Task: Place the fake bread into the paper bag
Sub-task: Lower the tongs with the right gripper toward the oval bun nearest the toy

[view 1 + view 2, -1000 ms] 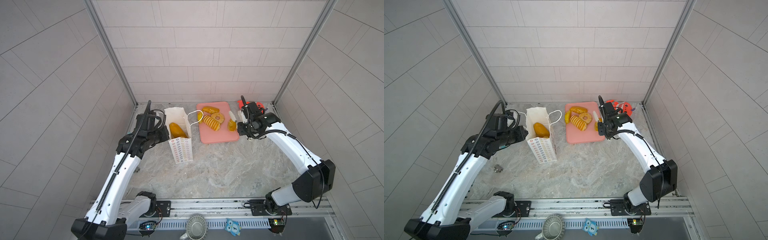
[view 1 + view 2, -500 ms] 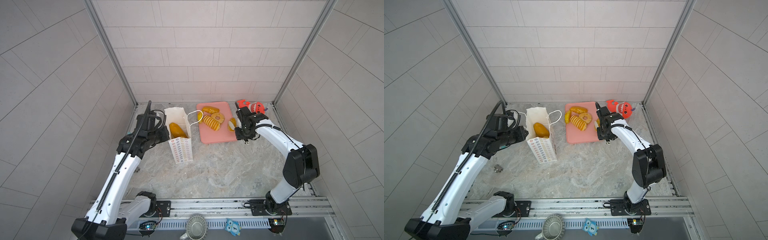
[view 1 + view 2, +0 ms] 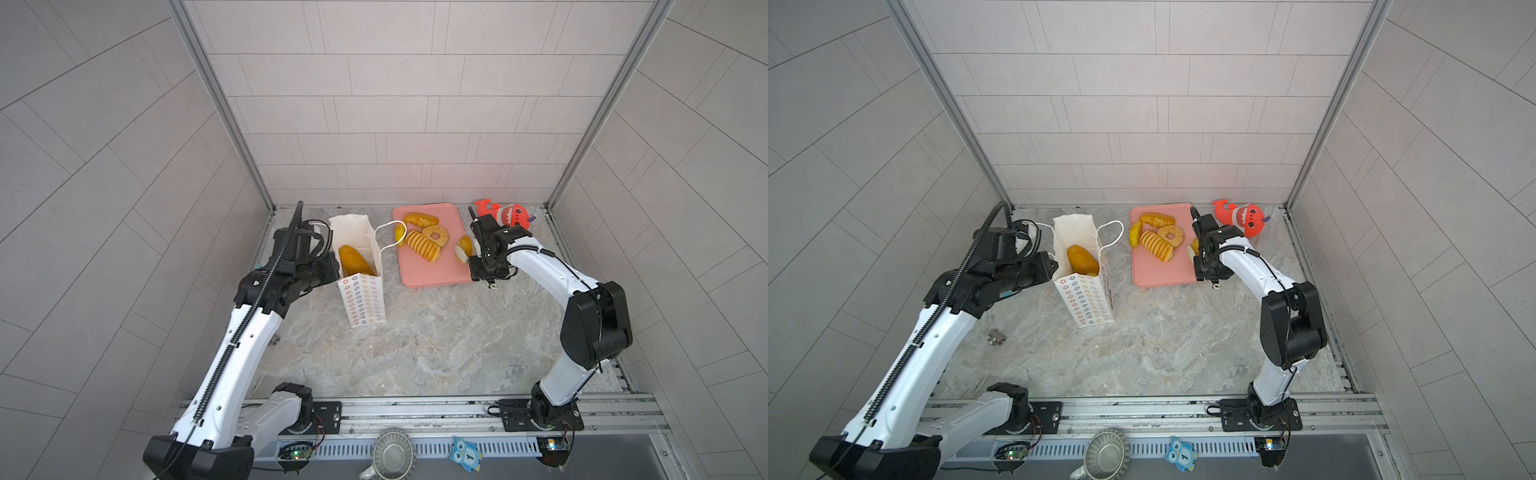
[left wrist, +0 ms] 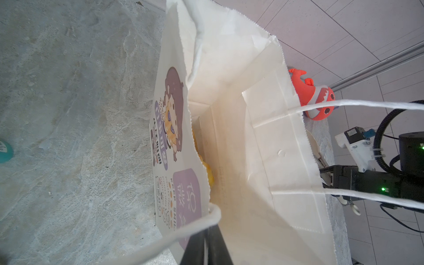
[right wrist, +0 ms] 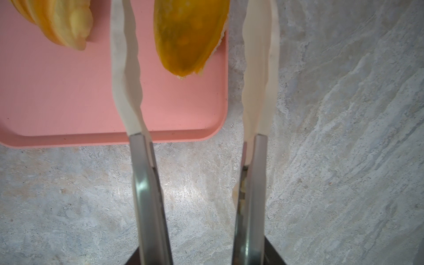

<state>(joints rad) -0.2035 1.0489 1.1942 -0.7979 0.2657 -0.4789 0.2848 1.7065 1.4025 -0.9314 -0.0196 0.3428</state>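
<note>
**Bread piece (image 3: 463, 248) at the tray (image 3: 432, 274) rim next: centre, close, lift clear**

Right claw (image 3: 467, 253) released, long fingers (image 5: 125, 57) standing either side of the bread piece at the tray's right rim. Gap showing on both sides in the right wrist view, nothing gripped yet.

Left claw (image 3: 336, 268) clenched, apparently on the left rim of the paper bag (image 3: 361, 291), probably to hold the mouth wide. Bag upright on the desk (image 3: 436, 340), one loaf (image 3: 355, 259) already inside, the rest of the bread lying on the tray to its right.

Step in hand, by the look of it: the grasp on this piece. To do it well:

- Reach a little further forward to meet the thick middle, not the tapered end now between the fingers.
- Close slowly and evenly across the narrow width. Glossy skin, likely slippery, so stop once seated.
- Mind the outer finger, off the tray and over bare desk. Hold it above the raised rim to avoid catching.
- Lift straight up before swinging across, clear of the ridged roll (image 5: 57, 20) just beside.
- Pass above the cord handle (image 3: 388, 235) arching toward the tray.
- Let go only over the open mouth, low inside.
- Leave the red shark (image 3: 509, 214) behind the arm alone.
</note>
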